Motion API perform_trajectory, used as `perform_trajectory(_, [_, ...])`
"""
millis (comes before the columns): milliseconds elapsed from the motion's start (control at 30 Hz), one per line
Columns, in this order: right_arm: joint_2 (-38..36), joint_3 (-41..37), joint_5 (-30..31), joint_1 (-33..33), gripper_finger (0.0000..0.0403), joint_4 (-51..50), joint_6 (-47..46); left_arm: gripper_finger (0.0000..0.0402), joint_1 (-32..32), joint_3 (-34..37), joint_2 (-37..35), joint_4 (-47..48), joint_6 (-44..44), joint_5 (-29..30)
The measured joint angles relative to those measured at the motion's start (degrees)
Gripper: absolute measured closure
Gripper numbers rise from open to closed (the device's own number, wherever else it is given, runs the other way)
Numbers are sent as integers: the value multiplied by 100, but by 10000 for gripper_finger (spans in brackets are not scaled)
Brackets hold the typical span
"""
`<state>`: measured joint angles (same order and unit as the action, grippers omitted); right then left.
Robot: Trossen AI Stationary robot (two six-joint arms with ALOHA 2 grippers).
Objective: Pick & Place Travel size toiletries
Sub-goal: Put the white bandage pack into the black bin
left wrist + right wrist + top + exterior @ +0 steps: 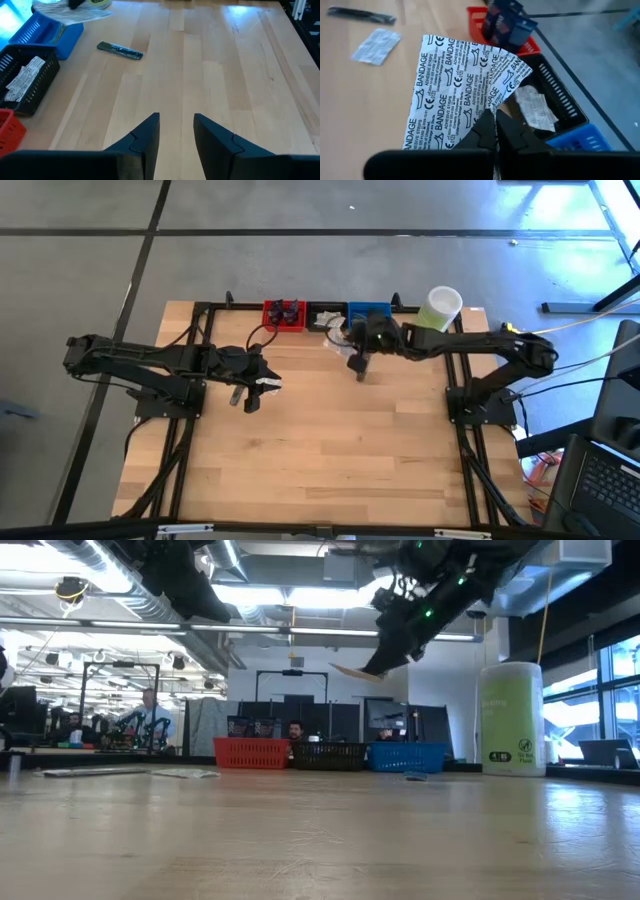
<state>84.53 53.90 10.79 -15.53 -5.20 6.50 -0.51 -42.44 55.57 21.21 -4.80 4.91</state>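
Observation:
My right gripper (495,122) is shut on a white packet (455,80) printed "BANDAGE ADHESIVE STRIPS". It hovers just in front of the black and blue bins, and the low view shows it high above the row of bins, right gripper (380,665), packet (350,672). More white packets (532,107) lie inside the black bin. Dark navy items (507,22) sit in the red bin. A slim dark sachet (120,50) lies flat on the table in front of the blue bin (47,32). Another white packet (268,385) lies flat beside my open left gripper (176,132), which touches nothing. My right gripper pinches the bandage packet between its two fingers at one edge (487,107). The fingers slant down from the table's right side. The packet is lifted clear and spreads out ahead of the fingertips, nearly level and creased at its far corner (512,70).
The red (283,313), black (325,315) and blue (368,312) bins stand in a row at the table's far edge. A tall pale-green container (440,308) stands to their right. Bare wood stretches across the near half of the table (320,460). People show in the room beyond.

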Motion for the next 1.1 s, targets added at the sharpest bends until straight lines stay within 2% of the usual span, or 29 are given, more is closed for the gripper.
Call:
perform_trajectory(267, [527, 2, -940, -585, 403, 1066, 169, 282, -1, 0, 0, 0, 0, 0])
perform_trajectory(333, [733, 137, -1092, -680, 403, 1068, 169, 283, 1, 0, 0, 0, 0, 0])
perform_trajectory(467, [1290, 831, -1131, -785, 403, 631, 225, 282, -1, 0, 0, 0, 0, 0])
perform_trajectory(733, [2155, 2351, -1143, -1035, 403, -1242, 639, 285, 1, 0, 0, 0, 0, 0])
perform_trajectory(1100, [2208, 2434, -1182, -1315, 403, -1589, 817, 284, 0, 0, 0, 0, 1, 0])
